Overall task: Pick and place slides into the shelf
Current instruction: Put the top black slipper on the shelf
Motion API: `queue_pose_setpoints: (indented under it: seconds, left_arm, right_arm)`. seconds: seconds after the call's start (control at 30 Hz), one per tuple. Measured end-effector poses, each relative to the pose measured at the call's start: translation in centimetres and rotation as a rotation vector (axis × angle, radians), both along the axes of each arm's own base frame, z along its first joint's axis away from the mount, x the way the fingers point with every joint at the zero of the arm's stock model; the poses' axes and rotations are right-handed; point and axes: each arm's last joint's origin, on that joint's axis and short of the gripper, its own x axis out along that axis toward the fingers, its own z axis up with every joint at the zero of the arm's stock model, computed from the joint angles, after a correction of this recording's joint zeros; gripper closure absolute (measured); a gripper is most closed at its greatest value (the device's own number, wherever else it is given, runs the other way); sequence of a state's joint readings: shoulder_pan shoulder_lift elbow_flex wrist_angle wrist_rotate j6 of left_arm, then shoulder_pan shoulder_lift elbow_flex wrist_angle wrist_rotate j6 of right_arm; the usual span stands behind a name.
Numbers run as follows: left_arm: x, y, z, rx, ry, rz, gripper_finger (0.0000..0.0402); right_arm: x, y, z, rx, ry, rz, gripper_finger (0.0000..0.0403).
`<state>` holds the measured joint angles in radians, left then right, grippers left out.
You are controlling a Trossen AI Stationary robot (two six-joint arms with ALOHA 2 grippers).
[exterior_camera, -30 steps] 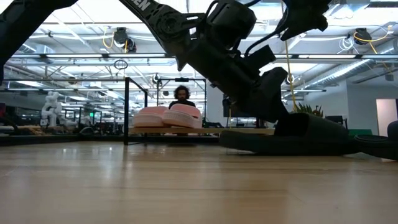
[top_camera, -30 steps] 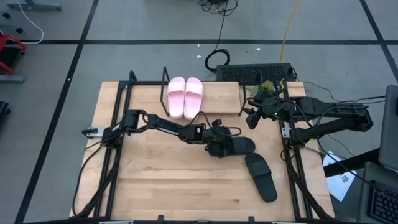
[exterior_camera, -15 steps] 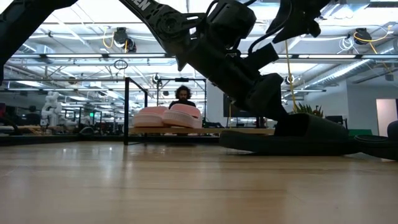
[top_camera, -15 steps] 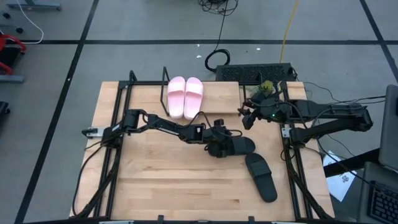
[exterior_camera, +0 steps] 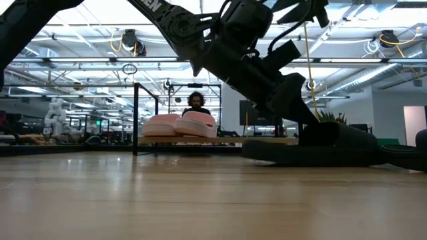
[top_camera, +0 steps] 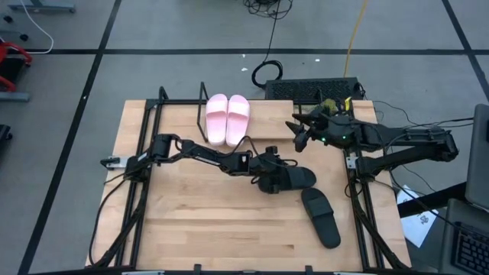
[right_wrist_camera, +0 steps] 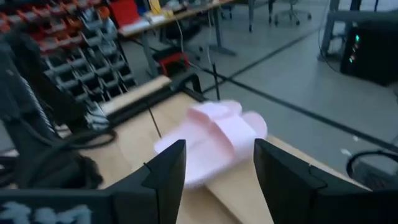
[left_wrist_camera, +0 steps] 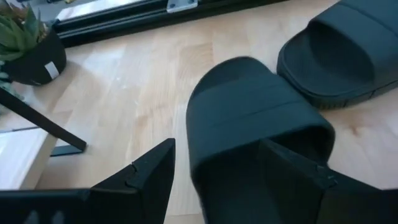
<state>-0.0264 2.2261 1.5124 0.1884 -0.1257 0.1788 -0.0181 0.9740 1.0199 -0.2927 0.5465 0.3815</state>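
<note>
The pale pink pair [top_camera: 228, 119] lies side by side on the shelf [top_camera: 269, 114] at the table's far side, and also shows in the low view [exterior_camera: 180, 124] and the right wrist view [right_wrist_camera: 214, 134]. One black slide [top_camera: 294, 179] lies flat mid-table. The second black slide [top_camera: 321, 218] lies nearer the front right, and also shows in the left wrist view [left_wrist_camera: 339, 53]. My left gripper [top_camera: 269, 174] is open, low at the first black slide's strap [left_wrist_camera: 249, 109]. My right gripper [top_camera: 296, 131] is open and empty, in the air over the shelf's right end. My left gripper comes slanting down from the table's left. One finger [left_wrist_camera: 292, 171] reaches into the opening under the strap; whether it touches the slide, I cannot tell. The other finger [left_wrist_camera: 146, 177] stands outside the strap's side, with a strip of table between. The slide rests on the table.
A small potted plant [top_camera: 328, 107] stands at the shelf's right end, with a black computer case behind it. Black frame rails run along both table sides. Bare tabletop lies toward the front left. A person [exterior_camera: 195, 101] sits far behind the table.
My right gripper has gone toward the table's left and far edge, from beside the shelf's right end to over it. The black slide at my left gripper has slid a little toward the table's right edge.
</note>
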Motion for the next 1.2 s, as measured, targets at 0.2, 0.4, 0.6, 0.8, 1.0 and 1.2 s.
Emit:
queue_pose_setpoints:
  seconds: [0.2,0.4,0.6,0.8,1.0,1.2]
  left_arm:
    - [0.2,0.2,-1.7,-0.026,0.029,-0.029,0.0174]
    - [0.3,0.3,-2.7,-0.027,0.050,-0.026,0.0174]
    - [0.5,1.2,-2.3,-0.016,-0.006,0.015,0.0174]
    - [0.6,3.0,-2.2,-0.078,-0.022,0.025,0.0174]
    - [0.6,3.0,-2.2,-0.103,-0.024,-0.024,0.0174]
    - [0.7,1.6,-2.0,-0.070,-0.033,-0.069,0.0174]
  right_arm:
    - [0.1,0.0,0.2,-0.003,-0.024,0.001,0.0222]
    - [0.1,0.0,0.3,-0.002,-0.027,0.001,0.0222]
    - [0.1,0.0,0.3,-0.002,-0.027,0.002,0.0222]
    - [0.1,0.0,0.3,-0.002,-0.027,0.002,0.0222]
    - [0.1,0.0,0.3,-0.005,-0.027,0.001,0.0222]
    - [0.1,0.0,0.3,-0.009,-0.030,-0.002,0.0222]
